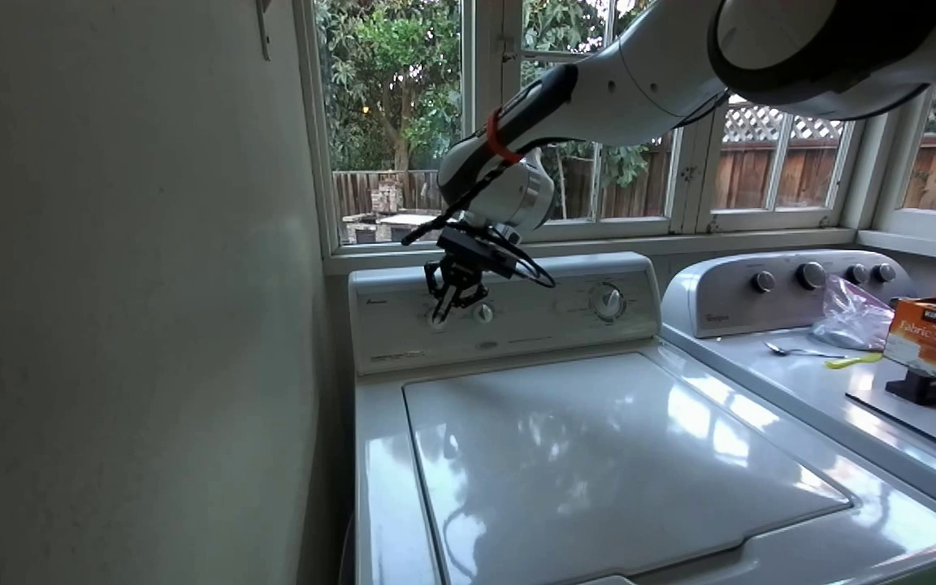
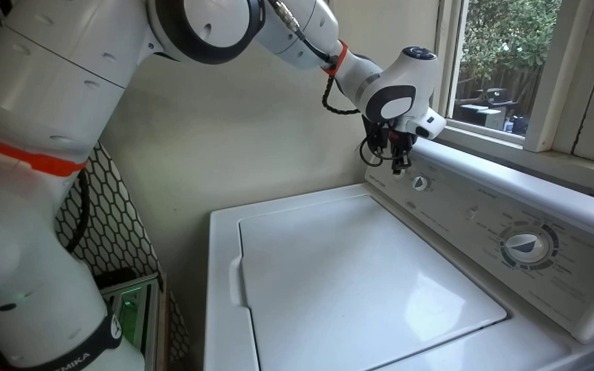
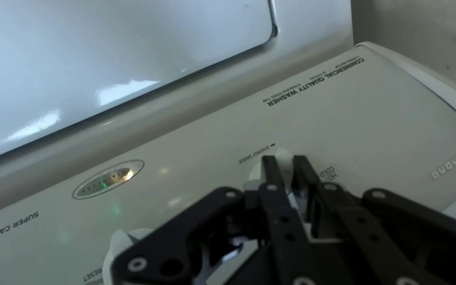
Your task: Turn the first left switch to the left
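The first left switch (image 3: 283,153) is a small pale knob with a raised ridge, on the white washer's control panel. My gripper (image 3: 284,161) has one finger on each side of this ridge, and the ridge fills the gap between the fingertips. The ridge tip points near the "energy saver" mark. The fingers hide much of the knob. In both exterior views the gripper (image 1: 442,309) (image 2: 401,167) is at the panel's left end, and the switch (image 1: 435,322) is mostly covered. The matching second knob (image 1: 483,313) (image 2: 419,183) is beside it, partly behind the gripper in the wrist view (image 3: 118,246).
A larger round dial (image 1: 607,301) (image 2: 526,247) is farther right on the panel. The washer lid (image 1: 598,455) lies flat and closed in front. A wall (image 1: 151,325) stands close on the left, and a window sill (image 1: 630,246) runs behind the panel. A second machine (image 1: 728,280) stands to the right.
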Controlling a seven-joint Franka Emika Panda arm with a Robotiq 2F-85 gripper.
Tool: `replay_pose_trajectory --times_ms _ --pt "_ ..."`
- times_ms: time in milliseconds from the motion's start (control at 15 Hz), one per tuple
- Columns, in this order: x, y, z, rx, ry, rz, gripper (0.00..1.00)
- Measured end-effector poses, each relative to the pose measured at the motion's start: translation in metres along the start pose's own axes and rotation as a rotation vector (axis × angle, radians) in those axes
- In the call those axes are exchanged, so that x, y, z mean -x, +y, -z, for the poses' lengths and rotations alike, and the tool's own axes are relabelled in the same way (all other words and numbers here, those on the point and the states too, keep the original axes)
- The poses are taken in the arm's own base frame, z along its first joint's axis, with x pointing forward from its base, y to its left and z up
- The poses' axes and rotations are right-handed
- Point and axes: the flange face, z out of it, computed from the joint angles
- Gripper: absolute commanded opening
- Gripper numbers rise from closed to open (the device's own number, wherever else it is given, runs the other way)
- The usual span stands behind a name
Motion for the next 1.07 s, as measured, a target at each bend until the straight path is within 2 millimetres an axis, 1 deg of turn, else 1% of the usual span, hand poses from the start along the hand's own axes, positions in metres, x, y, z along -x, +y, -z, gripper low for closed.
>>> replay_pose_trajectory --times_ms 533,733,800,1067 --pt "0.026 -0.037 -0.004 0.209 0.173 -0.06 0.04" --pt "0.029 -0.037 -0.005 0.187 0.19 -0.126 0.04" --pt "0.028 -0.033 -0.004 0.162 0.183 -0.158 0.14" --pt "0.026 -0.033 -0.002 0.157 0.183 -0.153 0.14"
